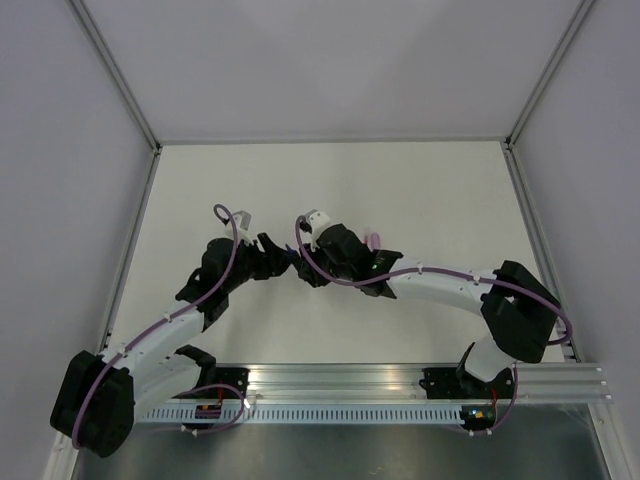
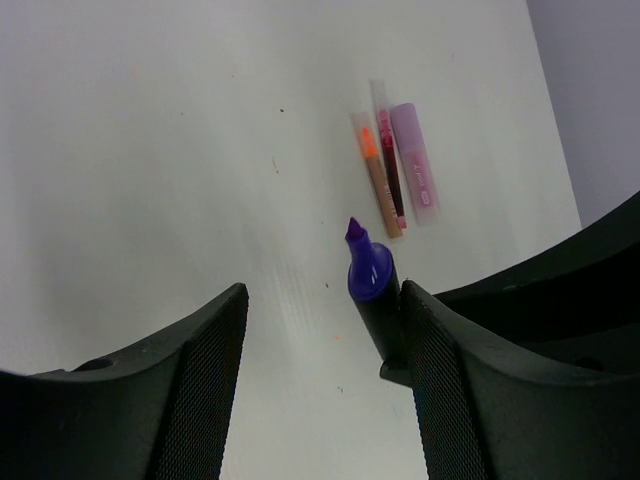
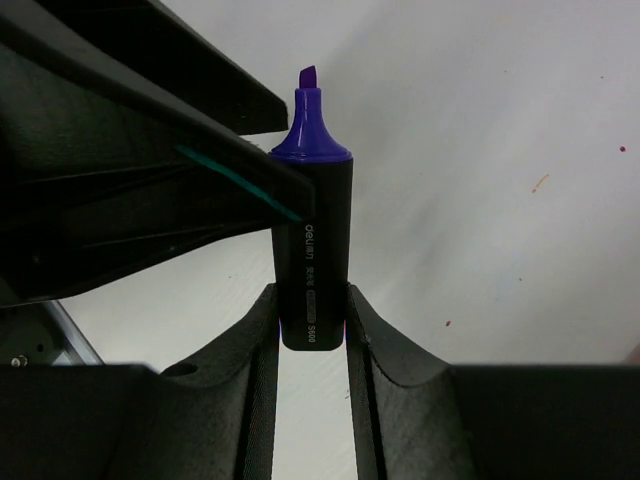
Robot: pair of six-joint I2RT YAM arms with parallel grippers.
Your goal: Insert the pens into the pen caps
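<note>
Zero pens capped: right gripper (image 3: 312,300) clamps uncapped navy-purple pen (image 3: 312,230) by its tail; left gripper (image 2: 322,300) gapes wide, empty; light purple cap (image 2: 415,165) lies on table (image 2: 150,150) beside pink-red pen (image 2: 390,160). Both insertions remain.

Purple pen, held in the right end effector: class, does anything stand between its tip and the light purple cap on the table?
Partly. In the left wrist view the purple pen points to the left of the light purple cap, and the pink-red pen and an orange-tipped piece lie alongside the cap on the side facing it.
</note>
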